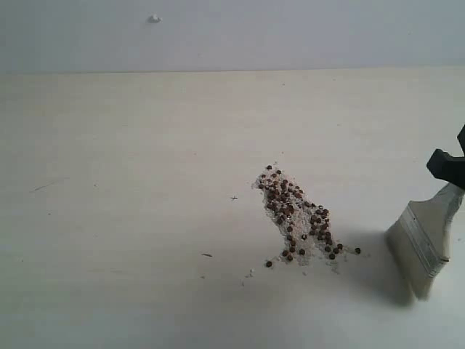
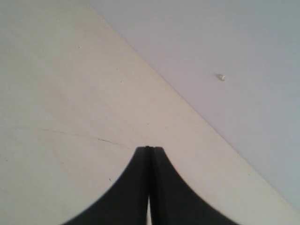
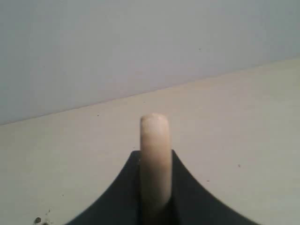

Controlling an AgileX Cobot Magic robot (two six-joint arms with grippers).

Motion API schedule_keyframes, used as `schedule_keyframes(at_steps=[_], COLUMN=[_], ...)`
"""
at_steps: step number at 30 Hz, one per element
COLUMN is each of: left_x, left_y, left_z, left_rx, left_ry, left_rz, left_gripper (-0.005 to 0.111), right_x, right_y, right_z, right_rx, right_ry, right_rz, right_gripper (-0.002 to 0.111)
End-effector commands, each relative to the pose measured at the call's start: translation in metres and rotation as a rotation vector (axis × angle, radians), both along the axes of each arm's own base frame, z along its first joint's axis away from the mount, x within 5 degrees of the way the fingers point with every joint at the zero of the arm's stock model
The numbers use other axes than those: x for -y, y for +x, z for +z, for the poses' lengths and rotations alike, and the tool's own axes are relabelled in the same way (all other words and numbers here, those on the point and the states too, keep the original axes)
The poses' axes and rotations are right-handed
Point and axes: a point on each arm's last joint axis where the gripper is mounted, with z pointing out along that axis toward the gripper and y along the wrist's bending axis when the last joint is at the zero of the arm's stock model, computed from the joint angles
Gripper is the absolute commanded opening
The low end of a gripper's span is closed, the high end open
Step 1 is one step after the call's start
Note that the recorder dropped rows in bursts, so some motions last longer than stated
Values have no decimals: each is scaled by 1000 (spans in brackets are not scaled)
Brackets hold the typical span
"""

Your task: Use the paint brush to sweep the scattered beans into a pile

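The beans [image 1: 298, 222] lie largely gathered in one elongated pile, with a few strays left at its near edge; the right gripper [image 3: 154, 155] clamps the paint brush [image 1: 425, 236] beside the pile, apart from it; the left gripper [image 2: 149, 150] is closed and empty.

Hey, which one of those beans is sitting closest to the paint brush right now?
The lone bean at the right end of the pile, set slightly apart from the others, on the side facing the paint brush.
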Motion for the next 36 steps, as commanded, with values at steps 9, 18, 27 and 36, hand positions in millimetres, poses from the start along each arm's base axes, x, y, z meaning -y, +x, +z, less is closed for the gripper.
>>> schedule_keyframes(at_steps=[9,18,27,36], left_x=[0,0,0,0], left_y=[-1,-1,-1,-1], left_z=[0,0,0,0], left_rx=[4,4,4,4], left_ry=[1,1,1,1], left_rz=[-3,-3,-3,-3], left_gripper=[0,0,0,0], right_x=[-2,-5,-10,-18], right_y=[14,21,35,58], right_z=[-7,-16,-30,-33], right_rx=[66,102,58,61], right_ry=[35,148,235,377], right_rz=[-32,-46,-72,-101], right_gripper=[0,0,0,0])
